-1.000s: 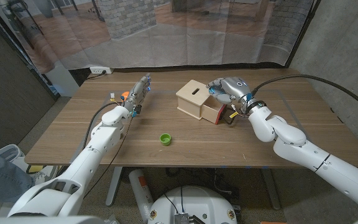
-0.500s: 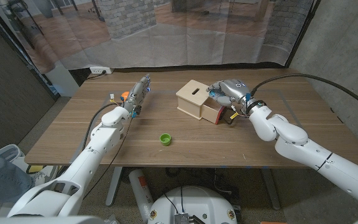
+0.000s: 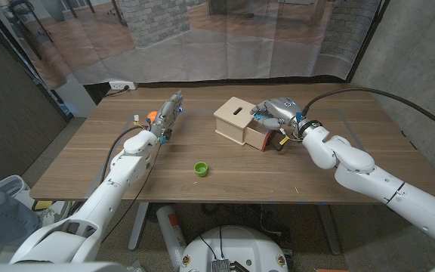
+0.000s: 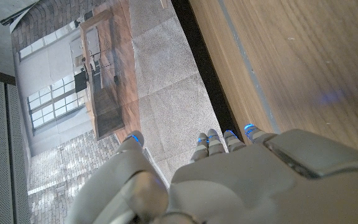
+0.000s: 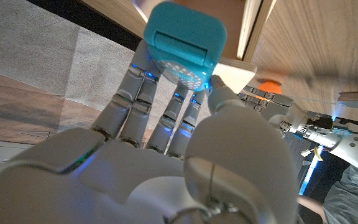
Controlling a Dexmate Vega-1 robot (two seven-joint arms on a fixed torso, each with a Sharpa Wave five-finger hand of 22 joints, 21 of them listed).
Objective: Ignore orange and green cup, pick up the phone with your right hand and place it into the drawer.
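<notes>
Wooden worktop point(image 3: 112, 162) with a few small things on it

A light wooden box point(image 3: 236, 119) with a slot in its top stands toward the far middle of the worktop, its reddish-brown drawer point(image 3: 260, 137) pulled out on the side toward the robot's right. A small green cup point(image 3: 200, 168) sits alone nearer the front edge, well apart from the box. An orange object point(image 3: 151, 115) lies toward the far left, just beside the left hand point(image 3: 168, 115); whether they touch cannot be told.
</notes>
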